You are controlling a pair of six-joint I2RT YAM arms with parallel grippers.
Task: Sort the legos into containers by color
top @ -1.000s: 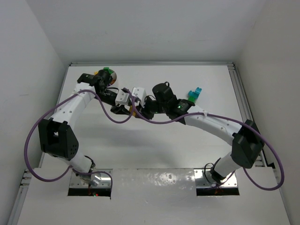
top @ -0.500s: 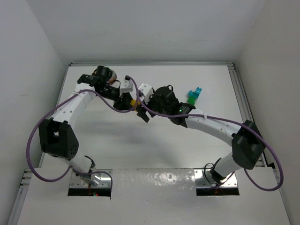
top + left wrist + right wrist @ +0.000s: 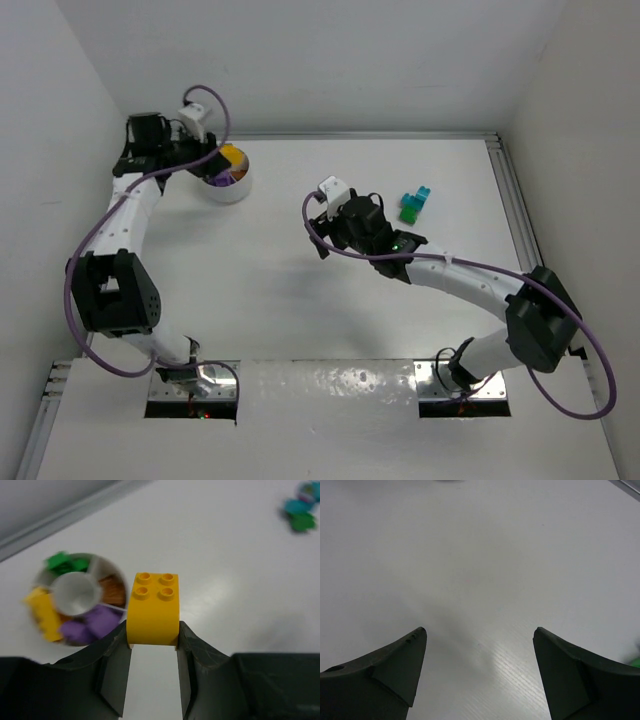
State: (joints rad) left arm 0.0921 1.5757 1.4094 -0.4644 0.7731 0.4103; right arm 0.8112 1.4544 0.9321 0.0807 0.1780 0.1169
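Observation:
My left gripper is shut on a yellow lego, studs facing the camera. The round white divided bowl lies just left of it and holds green, orange, purple and yellow legos in separate sections. From above, the left gripper and its yellow lego hang at the bowl's far rim. My right gripper is open and empty over bare table, mid-table. A teal lego and a green one lie right of it.
White walls enclose the table on the left, back and right. A raised rail runs along the right edge. The purple cables loop off both arms.
The two grippers met mid-table around the yellow lego. The right one opened and drew back; the left one swung the lego back-left to the bowl.

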